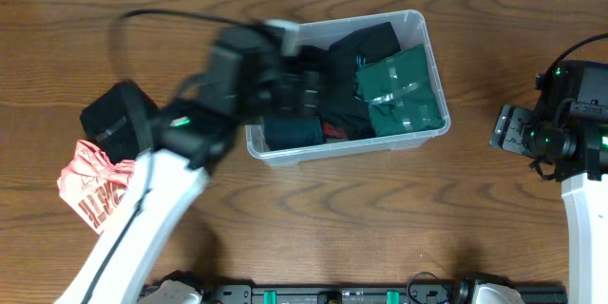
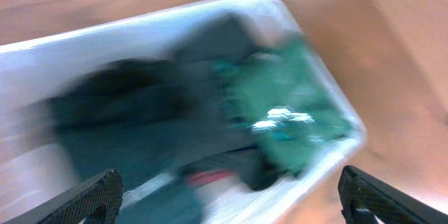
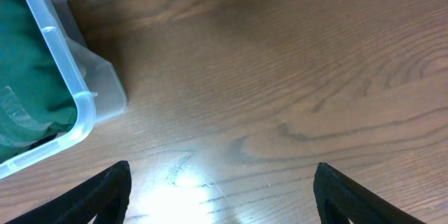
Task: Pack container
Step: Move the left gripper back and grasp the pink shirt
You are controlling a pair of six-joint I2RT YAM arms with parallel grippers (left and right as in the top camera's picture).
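The container (image 1: 415, 27), a clear plastic bin, sits at the table's middle and holds a dark green folded garment (image 1: 399, 90) with clear wrap, plus black and dark teal clothes (image 1: 296, 131). My left gripper (image 1: 285, 76) hovers blurred over the bin's left part; in the left wrist view its fingers (image 2: 231, 199) are wide apart with nothing between them, above the bin (image 2: 63, 49) and the green garment (image 2: 287, 112). My right gripper (image 1: 508, 128) stands right of the bin, open and empty over bare wood (image 3: 220, 196). The bin's corner (image 3: 70, 91) shows there.
A black folded item (image 1: 119, 114) and a pink-and-white printed cloth (image 1: 90, 185) lie on the table at the left, beside the left arm. A black rail (image 1: 332, 294) runs along the front edge.
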